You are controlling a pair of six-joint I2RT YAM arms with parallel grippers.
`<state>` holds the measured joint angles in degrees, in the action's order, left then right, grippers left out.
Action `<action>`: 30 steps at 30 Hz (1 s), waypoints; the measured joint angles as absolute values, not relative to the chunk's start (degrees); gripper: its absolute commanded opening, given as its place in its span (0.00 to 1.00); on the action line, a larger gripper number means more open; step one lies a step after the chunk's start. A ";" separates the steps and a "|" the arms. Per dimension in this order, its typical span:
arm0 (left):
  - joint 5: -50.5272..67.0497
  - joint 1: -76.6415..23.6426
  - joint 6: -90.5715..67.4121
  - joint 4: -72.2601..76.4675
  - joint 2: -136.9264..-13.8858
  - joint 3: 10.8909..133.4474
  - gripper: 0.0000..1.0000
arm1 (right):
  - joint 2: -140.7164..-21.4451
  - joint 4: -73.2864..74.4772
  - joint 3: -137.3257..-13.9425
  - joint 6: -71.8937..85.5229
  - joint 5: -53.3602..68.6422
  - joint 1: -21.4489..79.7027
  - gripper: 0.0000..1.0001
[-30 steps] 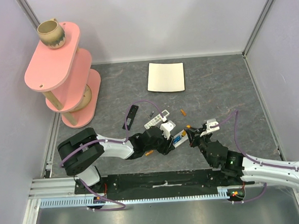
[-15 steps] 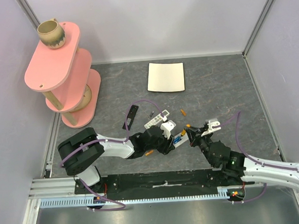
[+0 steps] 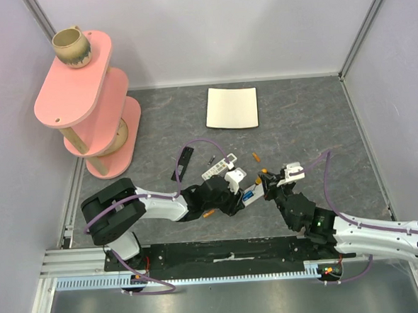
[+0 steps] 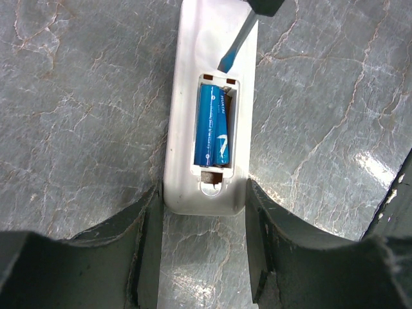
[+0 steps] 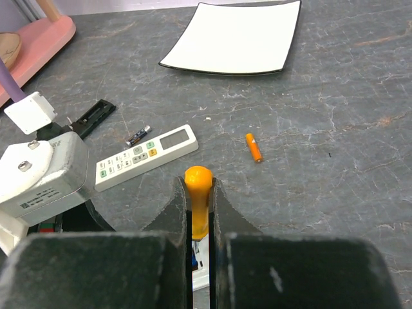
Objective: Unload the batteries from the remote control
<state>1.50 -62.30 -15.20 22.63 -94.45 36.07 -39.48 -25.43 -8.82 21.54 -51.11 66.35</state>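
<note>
blue cylindrical cell [image 4: 212, 129] lies lengthwise in the bay of the slim white plastic remote [image 4: 183, 96], long axis running straight away from the left gripper [image 4: 203, 193], which clamps the remote's near end. right gripper [image 5: 199, 193] pinches an orange-handled tool [image 5: 198, 177] — its blue tip [image 4: 230, 55] sits at the bay's far end, so the right gripper is beyond it. white lettering on the cell — not legible.

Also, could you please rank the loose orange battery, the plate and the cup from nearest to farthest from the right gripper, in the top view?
1. Orange battery, just beyond the right gripper, slightly to its left.
2. Plate, farther back, mid-table.
3. Cup, far left, atop the pink shelf.
</note>
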 measured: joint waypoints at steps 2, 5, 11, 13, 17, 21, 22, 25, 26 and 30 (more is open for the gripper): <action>1.52 -62.30 -15.20 22.65 -94.54 36.16 0.02 | -40.40 -26.26 -8.82 21.39 -51.03 66.02 0.00; 1.58 -62.30 -15.20 22.72 -94.78 36.42 0.02 | -41.89 -26.98 -8.82 21.37 -50.59 65.52 0.00; 1.61 -62.30 -15.20 22.72 -94.87 36.49 0.02 | -43.81 -28.34 -8.84 21.43 -48.38 64.86 0.00; 1.61 -62.30 -15.20 22.70 -94.87 36.49 0.02 | -44.10 -28.75 -8.84 21.43 -47.86 64.69 0.00; 1.61 -62.30 -15.20 22.72 -94.87 36.49 0.02 | -45.01 -29.58 -8.86 21.45 -46.57 64.47 0.00; 1.61 -62.30 -15.20 22.70 -94.87 36.49 0.02 | -46.04 -29.63 -9.43 21.52 -45.45 64.03 0.00; 1.61 -62.30 -15.20 22.72 -94.87 36.49 0.02 | -46.22 -29.63 -9.58 21.54 -45.23 63.92 0.00; 1.61 -62.30 -15.20 22.72 -94.87 36.49 0.02 | -46.37 -29.61 -9.89 21.54 -44.56 63.83 0.00; 1.61 -62.30 -15.20 22.72 -94.87 36.49 0.02 | -46.37 -29.61 -9.96 21.52 -44.38 63.81 0.00; 1.58 -62.28 -15.20 22.72 -94.89 36.49 0.02 | -46.70 -29.61 -10.48 21.43 -43.51 63.48 0.00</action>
<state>1.58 -62.28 -15.20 22.72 -94.89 36.49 -46.70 -29.61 -10.48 21.43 -43.51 63.48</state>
